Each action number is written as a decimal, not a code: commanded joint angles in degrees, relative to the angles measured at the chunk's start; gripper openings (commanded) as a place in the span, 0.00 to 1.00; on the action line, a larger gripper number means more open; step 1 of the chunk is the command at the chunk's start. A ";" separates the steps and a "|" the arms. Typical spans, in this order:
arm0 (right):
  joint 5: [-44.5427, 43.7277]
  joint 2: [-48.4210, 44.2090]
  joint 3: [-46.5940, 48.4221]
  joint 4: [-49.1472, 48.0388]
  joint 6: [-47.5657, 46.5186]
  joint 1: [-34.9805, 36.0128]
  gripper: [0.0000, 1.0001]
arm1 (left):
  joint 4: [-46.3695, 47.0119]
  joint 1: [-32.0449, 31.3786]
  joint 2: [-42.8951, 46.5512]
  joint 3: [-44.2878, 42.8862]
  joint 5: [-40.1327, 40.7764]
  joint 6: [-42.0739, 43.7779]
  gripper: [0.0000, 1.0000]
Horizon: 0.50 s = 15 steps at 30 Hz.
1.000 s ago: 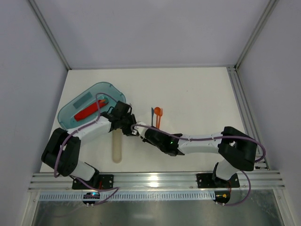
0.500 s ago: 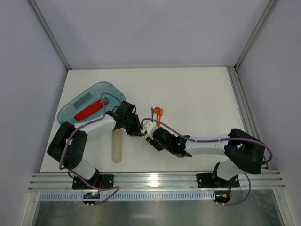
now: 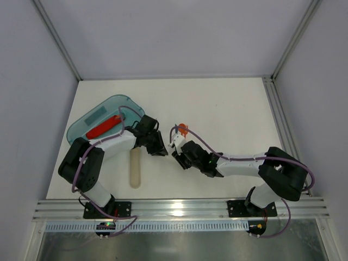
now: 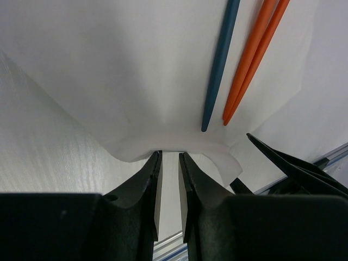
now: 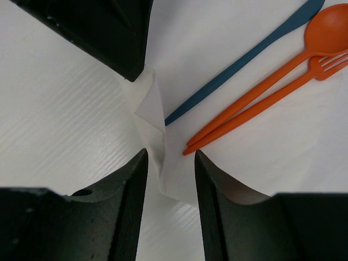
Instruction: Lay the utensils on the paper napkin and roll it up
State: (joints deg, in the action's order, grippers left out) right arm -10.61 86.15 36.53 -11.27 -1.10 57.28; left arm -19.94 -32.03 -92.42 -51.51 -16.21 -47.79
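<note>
The white paper napkin [image 4: 136, 65] lies flat with three utensils on it: a blue one [image 4: 220, 65] and two orange ones [image 4: 253, 60], a spoon [image 5: 326, 32] and a fork [image 5: 329, 68]. Its near edge is curled up into a soft fold [image 4: 179, 145]. My left gripper [image 4: 169, 154] has its tips against that fold, jaws a narrow gap apart with nothing between them. My right gripper [image 5: 170, 155] is open astride a crumpled, raised corner of the napkin [image 5: 155, 125], just short of the handle ends. In the top view both grippers [image 3: 161, 151] [image 3: 175, 142] meet below the orange spoon [image 3: 182, 129].
A teal tray [image 3: 122, 100] holding a red object [image 3: 103, 128] sits at the back left. A pale flat stick [image 3: 135, 168] lies on the table beside the left arm. An aluminium rail [image 3: 179, 206] runs along the near edge.
The right gripper has opened and turned almost on the spot. The left gripper has shifted right to the napkin's edge. The napkin corner now stands loose between the right fingers.
</note>
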 commanded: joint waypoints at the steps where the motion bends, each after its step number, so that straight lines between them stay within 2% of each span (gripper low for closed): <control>1: 2.96 0.60 0.38 -4.64 1.02 -1.03 0.42 | 1.22 -0.14 -0.48 -2.11 0.74 0.33 0.22; 6: 3.76 1.56 1.08 -4.82 1.02 -1.73 0.38 | 0.79 -0.14 -0.48 -2.63 1.26 0.42 0.21; 11: 3.76 1.65 2.05 -4.99 1.02 -2.26 0.23 | 1.22 -0.31 0.49 -2.63 1.18 0.33 0.21; 15: 3.32 2.44 3.19 -4.11 1.02 -2.61 0.23 | 1.22 -1.01 0.49 -3.16 0.65 0.59 0.22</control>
State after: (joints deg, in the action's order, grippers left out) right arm -7.31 87.94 37.06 -12.40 -0.71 55.00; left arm -19.94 -32.36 -92.90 -52.40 -15.64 -47.72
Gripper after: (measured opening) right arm 0.226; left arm 0.214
